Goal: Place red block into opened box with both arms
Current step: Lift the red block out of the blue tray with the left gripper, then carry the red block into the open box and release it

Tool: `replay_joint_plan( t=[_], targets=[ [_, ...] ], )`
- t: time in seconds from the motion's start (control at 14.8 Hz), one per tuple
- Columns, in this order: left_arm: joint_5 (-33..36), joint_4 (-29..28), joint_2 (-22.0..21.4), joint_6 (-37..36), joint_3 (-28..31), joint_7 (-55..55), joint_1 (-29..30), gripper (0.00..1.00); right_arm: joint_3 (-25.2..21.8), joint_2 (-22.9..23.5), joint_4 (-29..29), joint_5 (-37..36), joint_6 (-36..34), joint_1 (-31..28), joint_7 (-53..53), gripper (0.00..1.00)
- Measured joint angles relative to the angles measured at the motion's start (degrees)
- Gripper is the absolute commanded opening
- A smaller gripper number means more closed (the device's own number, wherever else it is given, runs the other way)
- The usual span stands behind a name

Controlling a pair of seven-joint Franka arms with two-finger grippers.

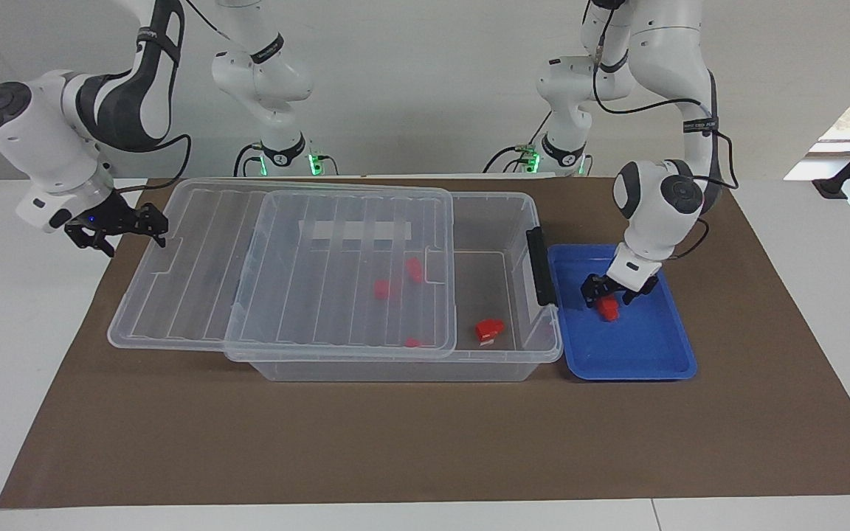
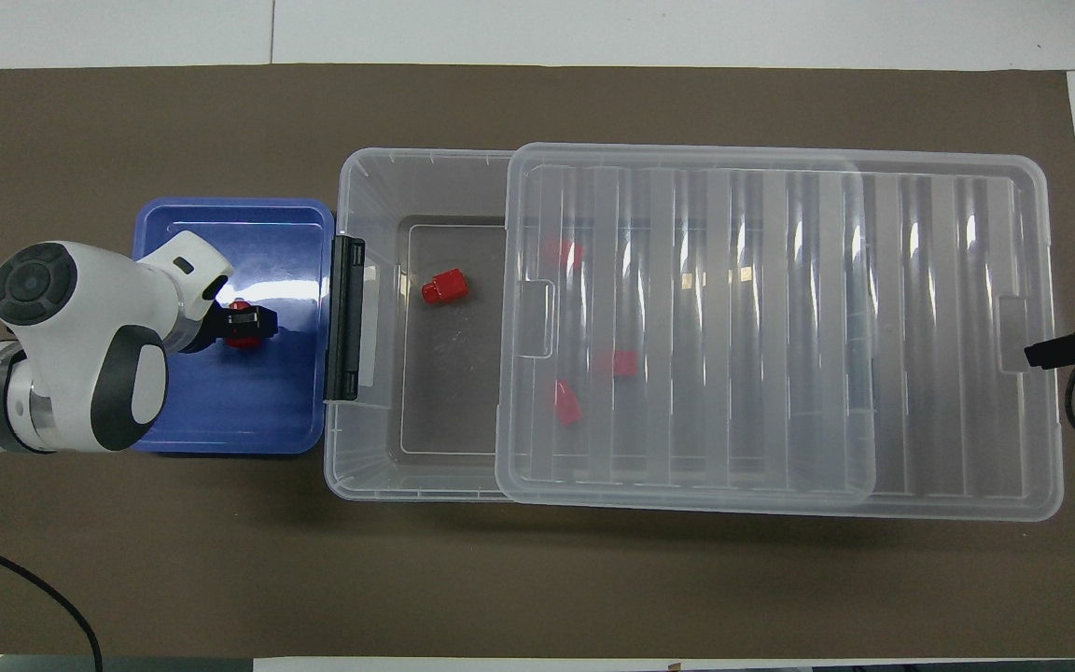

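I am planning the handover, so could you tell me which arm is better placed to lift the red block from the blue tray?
Left. The left gripper is already down around the red block in the blue tray; the right gripper is at the lid.

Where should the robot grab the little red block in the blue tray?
Best from straight above, pinching the red block across its two short sides. It lies low and flat on the blue tray, whose raised rim probably blocks a sideways approach. The left gripper already straddles it.
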Motion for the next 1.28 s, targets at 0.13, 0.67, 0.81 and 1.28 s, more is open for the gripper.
replay_joint_plan(
  t=[0.13,0.67,0.81,1.28],
  targets=[
    [0.00,-0.01,-0.43,-1.32,0.01,-0.22,0.00,0.00,0.00,0.00,0.00,0.00,0.03,-0.30,-0.62,1.00],
    [-0.01,0.43,-4.14,-4.80,0.28,-0.26,0.06,0.00,-0.10,0.00,0.05,-1.59,0.23,-2.11,-3.26,1.00],
    [-0.03,3.23,-5.90,-10.76,0.28,-0.26,0.06,0.00,-0.11,0.00,0.05,-1.62,0.23,-2.12,-3.26,1.00],
    [-0.13,14.04,-12.07,-24.26,-1.95,-1.68,-0.89,0.00,-0.16,0.00,0.07,-1.74,1.61,-4.30,-6.57,1.00]
  ],
)
